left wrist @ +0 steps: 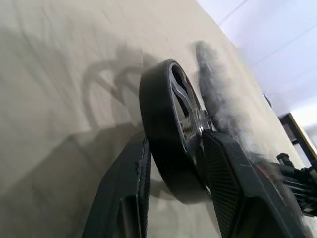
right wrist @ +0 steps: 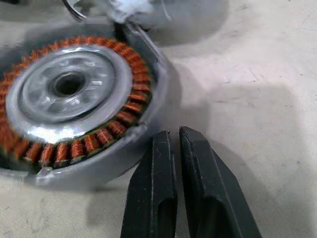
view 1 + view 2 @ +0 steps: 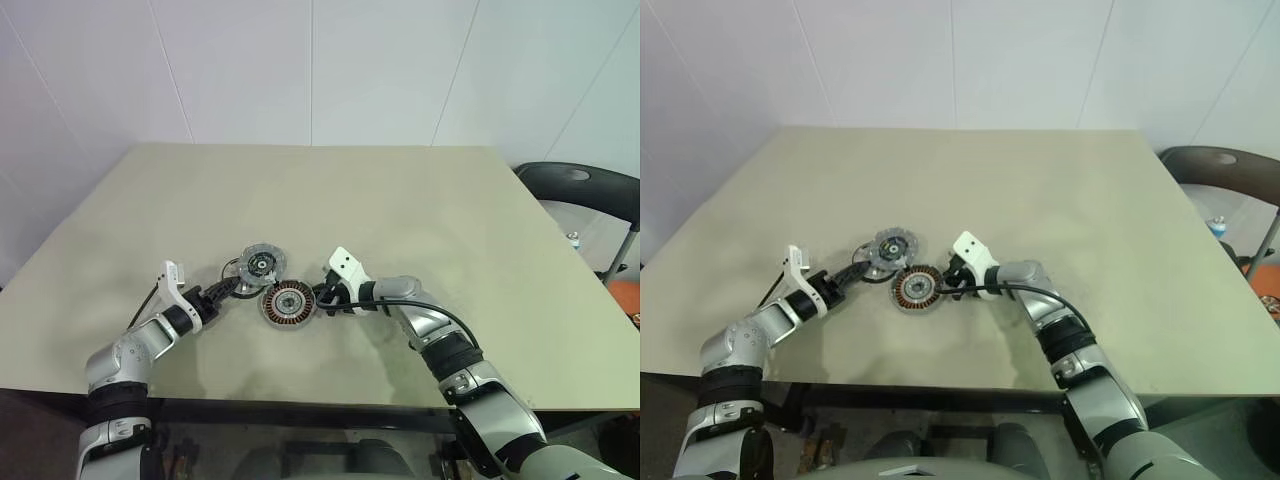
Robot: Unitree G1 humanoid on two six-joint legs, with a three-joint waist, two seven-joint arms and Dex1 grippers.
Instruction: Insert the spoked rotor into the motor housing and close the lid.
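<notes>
Spoked silver metal rotor [image 1: 181, 129], on edge and tilted, is clamped in the left tool [image 1: 173, 173]; right tool [image 2: 173, 144], clenched empty, sits at the copper-wound round motor housing's [image 3: 288, 303] three o'clock; grey disc lid [image 3: 260, 263] at eleven, partly hidden.

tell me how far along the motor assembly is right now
Done: nothing assembled yet; the motor housing lies open, copper windings bare. In hand: the left pincer grips a dark-rimmed spoked wheel on edge beside the housing, while the shut right pincer rests against the housing's rim. Left: seat the rotor, then close the lid.
</notes>
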